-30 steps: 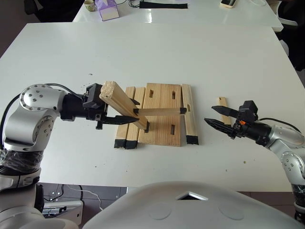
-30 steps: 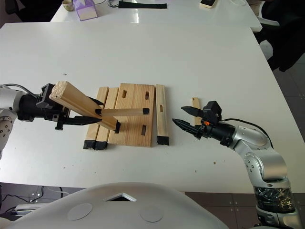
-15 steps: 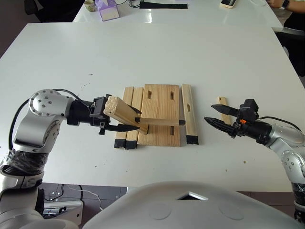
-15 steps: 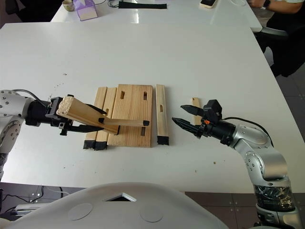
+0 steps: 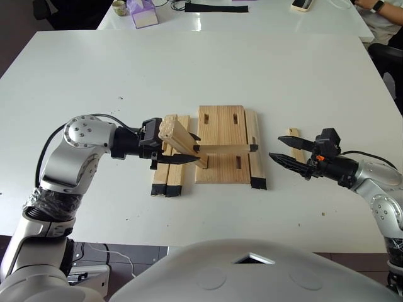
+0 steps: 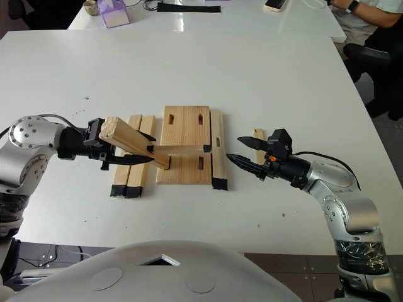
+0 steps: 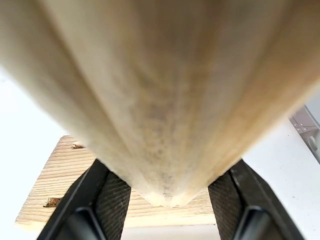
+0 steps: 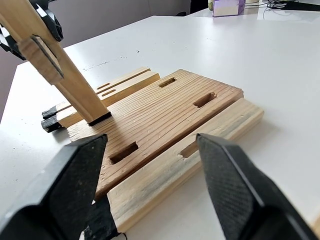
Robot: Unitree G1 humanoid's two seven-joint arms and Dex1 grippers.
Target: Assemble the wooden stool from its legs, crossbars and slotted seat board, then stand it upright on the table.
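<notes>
The left claw (image 5: pixel 191 150) is clamped on a thick, square-section leg (image 5: pixel 179 138) of pale, grainy wood. The leg is tilted: its raised end is chipped and rough, and its black-capped foot is down at the edge of the seat board (image 5: pixel 221 118). A slim crossbar (image 5: pixel 227 149) juts from the leg's side, away from the claw and level above the board. Under the claw's fingers lie two flat legs (image 5: pixel 161 177), side by side and touching, with black caps at their near ends. The seat board is a flat rectangle of striped softwood cut with rectangular slots. A fourth leg (image 5: pixel 255 160) lies flush against the board's right side, straight ahead of the right claw (image 5: pixel 275 147). That claw's dark, ribbed fingers are spread apart and hold nothing. Just beside it a short wooden stick (image 5: pixel 292 134) lies on the smooth white worktop (image 5: pixel 189 69).
</notes>
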